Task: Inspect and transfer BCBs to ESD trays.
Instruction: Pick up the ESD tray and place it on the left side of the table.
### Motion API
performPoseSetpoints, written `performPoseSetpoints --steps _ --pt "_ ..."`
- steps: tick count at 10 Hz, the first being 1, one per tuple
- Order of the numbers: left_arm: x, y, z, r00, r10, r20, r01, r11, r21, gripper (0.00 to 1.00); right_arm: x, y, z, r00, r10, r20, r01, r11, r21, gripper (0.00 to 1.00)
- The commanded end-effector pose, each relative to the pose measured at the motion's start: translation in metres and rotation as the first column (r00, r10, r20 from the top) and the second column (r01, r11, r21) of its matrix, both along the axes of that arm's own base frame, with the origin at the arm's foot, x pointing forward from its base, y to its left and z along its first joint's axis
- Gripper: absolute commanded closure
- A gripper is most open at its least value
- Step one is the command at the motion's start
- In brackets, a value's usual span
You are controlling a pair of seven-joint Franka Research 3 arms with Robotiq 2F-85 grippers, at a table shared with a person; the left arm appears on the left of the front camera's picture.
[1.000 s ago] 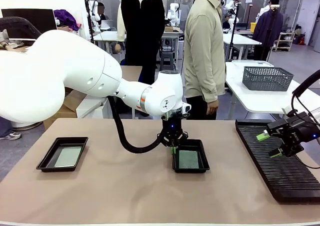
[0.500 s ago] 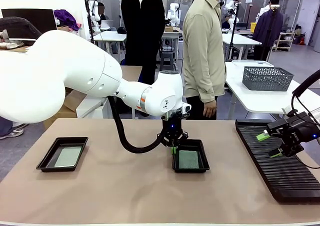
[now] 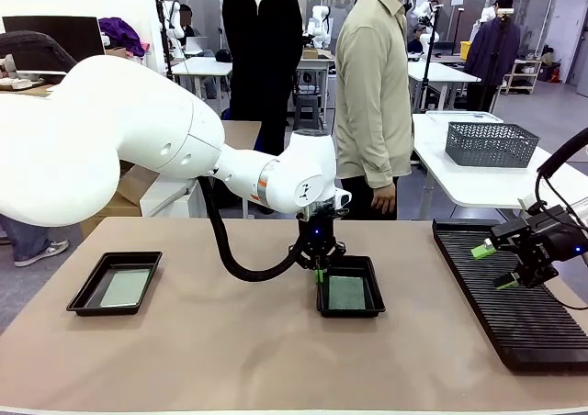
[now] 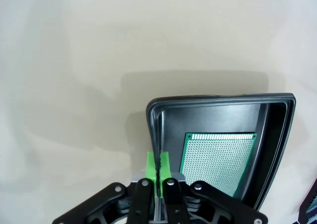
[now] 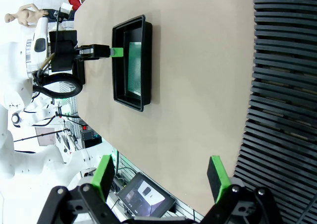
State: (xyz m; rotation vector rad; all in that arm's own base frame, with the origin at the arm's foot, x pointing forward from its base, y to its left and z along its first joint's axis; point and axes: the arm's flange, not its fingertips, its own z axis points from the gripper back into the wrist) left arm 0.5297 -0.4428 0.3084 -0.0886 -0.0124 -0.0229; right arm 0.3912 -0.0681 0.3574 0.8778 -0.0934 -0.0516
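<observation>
In the front view, one ESD tray [image 3: 378, 291] sits mid-table with a green BCB [image 3: 346, 293] flat on its floor. My left gripper [image 3: 319, 274] stands at that tray's left rim, pads pressed together with the rim edge between them. The left wrist view has the same tray [image 4: 218, 99], its board [image 4: 218, 159] and my left gripper [image 4: 158, 163] pinching the wall. A second ESD tray [image 3: 92, 291] at the left holds another BCB [image 3: 125, 287]. My right gripper [image 3: 496, 265] hovers open and empty above the rack. From my right gripper [image 5: 161, 177] the tray [image 5: 119, 60] lies far off.
A long black ribbed rack [image 3: 514, 323] lies along the table's right side, seen close in the right wrist view [image 5: 287, 85]. A grey mesh basket [image 3: 491, 144] stands on the neighbouring white table. A person in a beige shirt [image 3: 372, 94] stands at the far edge.
</observation>
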Motion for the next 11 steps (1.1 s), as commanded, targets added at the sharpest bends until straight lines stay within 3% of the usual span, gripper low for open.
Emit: performPoseSetpoints --steps 1,7,11 --pt "0.000 0.000 0.000 1.000 0.001 0.000 -0.001 1.000 0.001 1.00 0.000 0.001 0.001 1.000 -0.010 -0.002 0.010 1.000 0.000 0.00" --pt "0.000 0.000 0.000 1.000 0.000 0.000 0.000 1.000 0.000 0.97 0.000 0.001 0.001 1.000 -0.010 -0.002 0.010 1.000 0.000 0.00" --pt "-0.018 0.034 0.023 1.000 0.001 0.016 -0.001 1.000 -0.023 0.97 0.000 0.001 0.001 1.000 -0.010 -0.002 0.010 1.000 0.000 0.00"
